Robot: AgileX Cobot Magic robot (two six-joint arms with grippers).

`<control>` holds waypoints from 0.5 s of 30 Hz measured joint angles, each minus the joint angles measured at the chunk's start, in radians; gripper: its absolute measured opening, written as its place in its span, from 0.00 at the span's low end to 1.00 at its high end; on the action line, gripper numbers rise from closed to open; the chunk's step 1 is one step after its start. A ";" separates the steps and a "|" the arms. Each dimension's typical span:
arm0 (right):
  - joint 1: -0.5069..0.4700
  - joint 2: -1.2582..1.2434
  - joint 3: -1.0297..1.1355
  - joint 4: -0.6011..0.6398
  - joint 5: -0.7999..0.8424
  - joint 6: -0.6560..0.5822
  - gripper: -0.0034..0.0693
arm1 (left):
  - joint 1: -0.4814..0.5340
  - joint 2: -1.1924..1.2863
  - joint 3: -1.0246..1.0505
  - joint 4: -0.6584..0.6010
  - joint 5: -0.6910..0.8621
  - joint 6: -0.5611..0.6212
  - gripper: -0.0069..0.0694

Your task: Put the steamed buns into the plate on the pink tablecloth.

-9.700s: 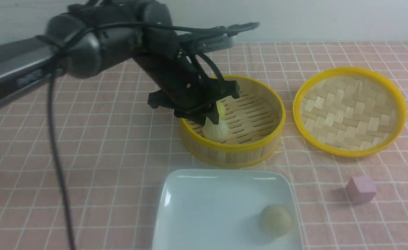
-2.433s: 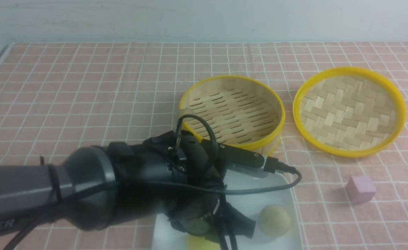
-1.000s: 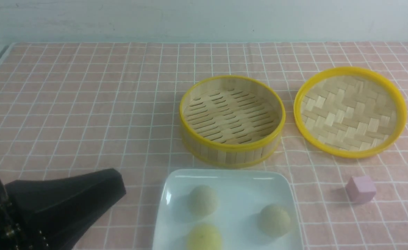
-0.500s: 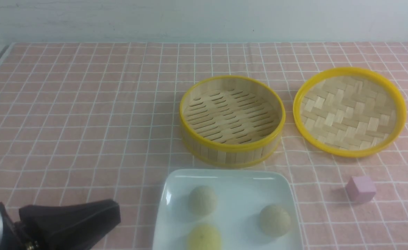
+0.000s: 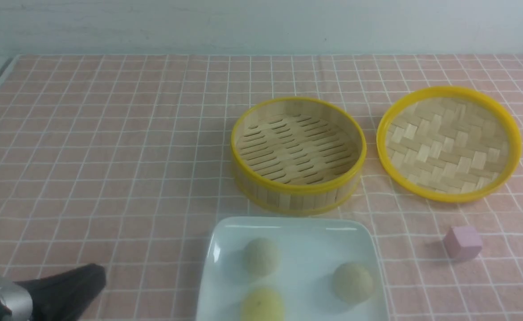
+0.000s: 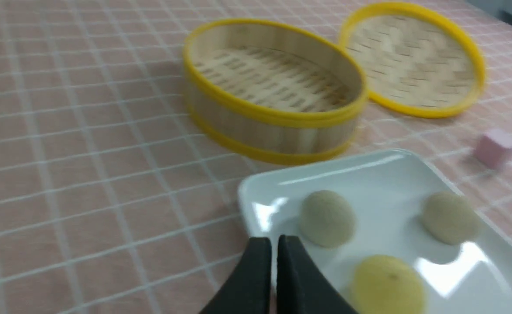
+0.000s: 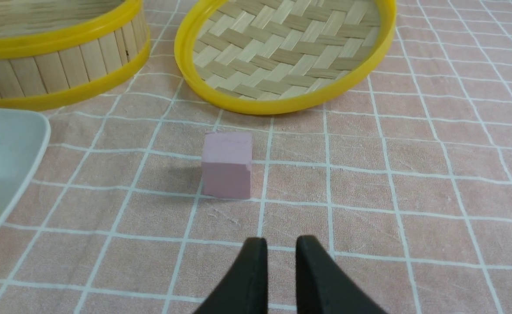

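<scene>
Three steamed buns (image 5: 261,256), one plate (image 5: 288,232), one basket (image 5: 297,196), one lid (image 5: 448,142), one cube (image 5: 463,242).

The salmon-pink tablecloth (image 5: 110,147) with thin white grid lines is matt woven cloth, slightly creased. The large square white plate (image 5: 288,232) is glossy and smooth, like glazed ceramic, with bright highlights on its rim. The three small round steamed buns (image 5: 261,256) have a matt, finely rough surface. The round steamer basket (image 5: 298,154) has a slatted bamboo floor and wall with smooth yellow rims. The round lid (image 5: 448,142) is woven bamboo strip within a smooth yellow rim. The small pink cube (image 5: 462,242) is matt. The black left gripper (image 6: 276,270) fingers look like smooth matt plastic.
</scene>
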 joint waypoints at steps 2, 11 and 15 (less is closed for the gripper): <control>0.000 0.000 0.000 0.000 0.000 0.000 0.22 | 0.103 -0.026 0.037 -0.003 -0.006 0.014 0.16; 0.000 0.000 0.000 0.000 0.000 0.000 0.24 | 0.478 -0.164 0.152 -0.002 0.050 0.025 0.17; 0.000 0.000 0.000 0.000 0.000 0.000 0.24 | 0.526 -0.248 0.185 0.018 0.086 0.025 0.17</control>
